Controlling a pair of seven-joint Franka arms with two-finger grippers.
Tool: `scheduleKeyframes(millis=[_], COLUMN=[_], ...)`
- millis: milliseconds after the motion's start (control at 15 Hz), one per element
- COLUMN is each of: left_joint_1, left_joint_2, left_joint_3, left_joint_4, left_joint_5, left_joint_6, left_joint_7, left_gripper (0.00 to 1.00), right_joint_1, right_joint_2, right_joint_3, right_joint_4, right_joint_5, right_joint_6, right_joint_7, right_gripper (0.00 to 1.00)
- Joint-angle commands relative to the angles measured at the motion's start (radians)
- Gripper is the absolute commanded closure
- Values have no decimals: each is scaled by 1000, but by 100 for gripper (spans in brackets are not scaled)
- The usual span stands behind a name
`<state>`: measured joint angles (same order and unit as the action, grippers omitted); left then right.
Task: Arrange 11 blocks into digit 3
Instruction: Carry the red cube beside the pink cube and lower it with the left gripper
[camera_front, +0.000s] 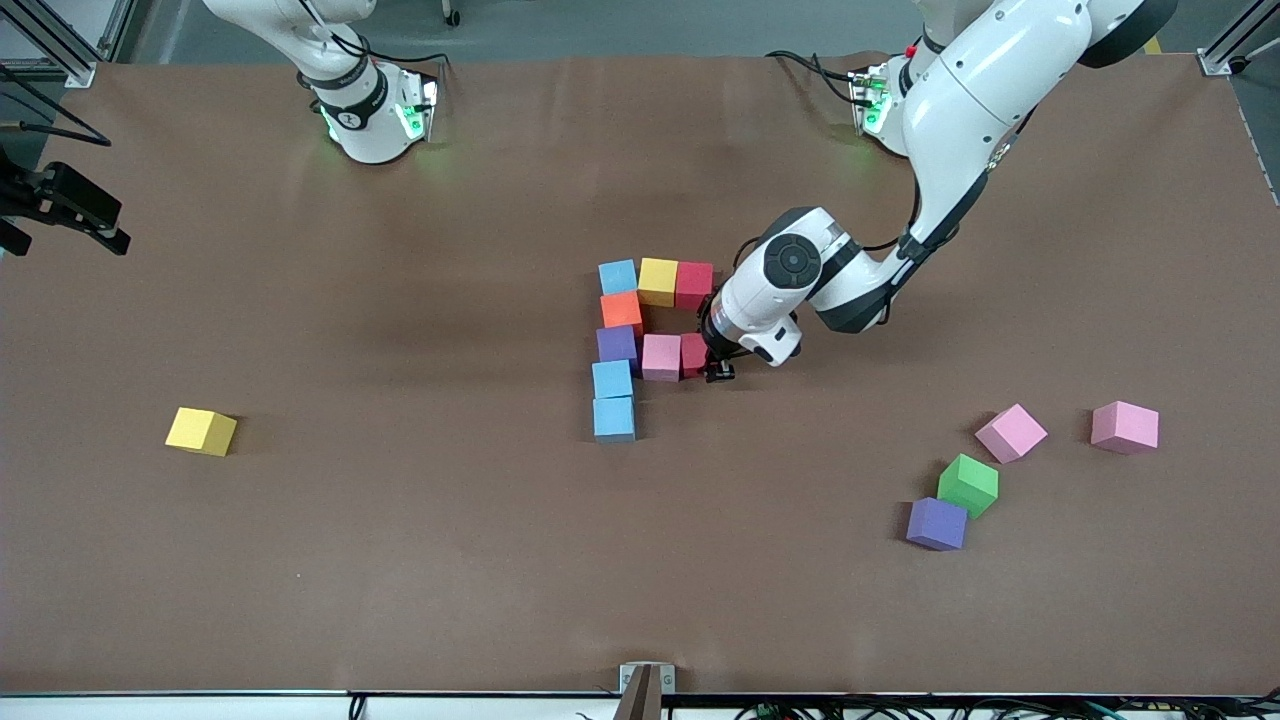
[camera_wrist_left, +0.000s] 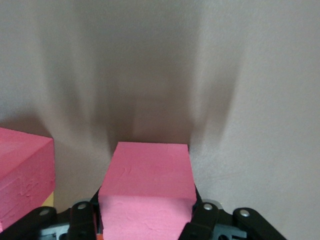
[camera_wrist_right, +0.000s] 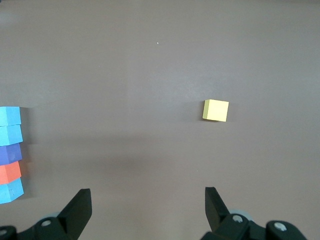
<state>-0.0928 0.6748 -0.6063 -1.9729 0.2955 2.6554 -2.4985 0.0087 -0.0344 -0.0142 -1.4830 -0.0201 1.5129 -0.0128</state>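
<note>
- Currently left gripper (camera_front: 716, 368) clamps a red block (camera_front: 693, 354) at table level, apparently touching the pink block (camera_front: 661, 357) in the digit's middle row.
- Right gripper (camera_wrist_right: 148, 207) waits, jaws wide, above bare table near the lone yellow block (camera_wrist_right: 216, 110).

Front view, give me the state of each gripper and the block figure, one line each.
Left gripper: shut on the red block, at the figure's middle row.
Right gripper: open, empty, waiting above the table.
Digit 3: unfinished, bottom row missing two blocks.
Green block: loose, touching the purple block.
</note>
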Motion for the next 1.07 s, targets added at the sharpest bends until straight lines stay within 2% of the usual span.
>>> scheduleKeyframes(millis=[0,334,870,1003], left_joint_1=[-30,-30,-39,-41], left_joint_2=[40,42,58,63], left_joint_3=[14,14,14,14], left_joint_4=[14,16,37,54], left_joint_5=[33,34,40,40], left_joint_6=[18,17,15,12], left_joint_7=[-10,-10,-8,-8], left_gripper=[79,73,69,65], right_joint_1=[0,0,-1,-1], right_joint_2=[7,7,7,7], right_joint_3=[-1,-1,-3,-3], right_joint_4=[18,18,20,20], right_joint_5=[-3,-3,-4,-4], right_joint_6=[-14,-13,-13,-13], right_joint_7=[8,8,8,8], right_gripper=[0,0,0,0])
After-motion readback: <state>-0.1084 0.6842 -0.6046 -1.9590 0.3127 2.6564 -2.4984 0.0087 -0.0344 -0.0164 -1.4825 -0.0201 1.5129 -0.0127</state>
